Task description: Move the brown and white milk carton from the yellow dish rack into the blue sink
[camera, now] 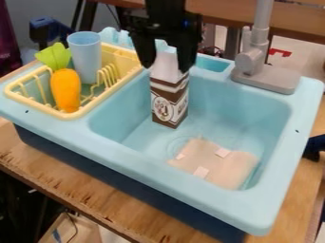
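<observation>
Nearest us, the wooden tabletop carries the pale-blue toy sink; taking clock directions from the middle of its basin, we see a beige flat piece with white patches lying on the floor of the basin towards five o'clock; beyond it, towards eleven, stands the brown-and-white carton, its long axis close to upright and directly below the gripper, whose jaws are narrowed on its white top, one on each side; we cannot tell whether its base touches the basin; at ten sits the yellow rack with the orange carrot and, behind it, the blue cup; towards one or two rises the grey faucet.
</observation>
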Available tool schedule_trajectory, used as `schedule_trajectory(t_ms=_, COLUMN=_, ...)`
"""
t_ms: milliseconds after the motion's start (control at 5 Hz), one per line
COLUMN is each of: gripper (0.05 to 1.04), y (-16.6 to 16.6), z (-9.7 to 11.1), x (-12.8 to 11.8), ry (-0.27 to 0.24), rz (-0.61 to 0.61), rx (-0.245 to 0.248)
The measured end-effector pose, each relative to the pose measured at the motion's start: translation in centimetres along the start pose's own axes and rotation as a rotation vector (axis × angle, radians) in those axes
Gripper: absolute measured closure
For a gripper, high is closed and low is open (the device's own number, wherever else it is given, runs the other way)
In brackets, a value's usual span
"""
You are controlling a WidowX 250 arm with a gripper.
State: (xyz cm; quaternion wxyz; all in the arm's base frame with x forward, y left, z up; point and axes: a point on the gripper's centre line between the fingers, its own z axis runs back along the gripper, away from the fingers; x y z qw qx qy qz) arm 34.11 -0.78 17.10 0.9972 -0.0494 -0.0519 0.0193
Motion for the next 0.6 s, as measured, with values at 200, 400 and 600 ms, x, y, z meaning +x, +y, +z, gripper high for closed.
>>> schedule_trajectory(t_ms=200, gripper=0.077, y=0.6, z=1.7, x=-0.6, ry=-0.018, rz=0.029, rx=-0.011)
schedule_trajectory(t_ms=400, gripper=0.079, y=1.2, z=5.1, x=-2.8, ry=-0.021, rz=0.060, rx=-0.009)
schedule_trajectory(t_ms=600, gripper=0.079, y=2.3, z=7.6, x=-4.9, ry=-0.058, rz=0.085, rx=-0.021)
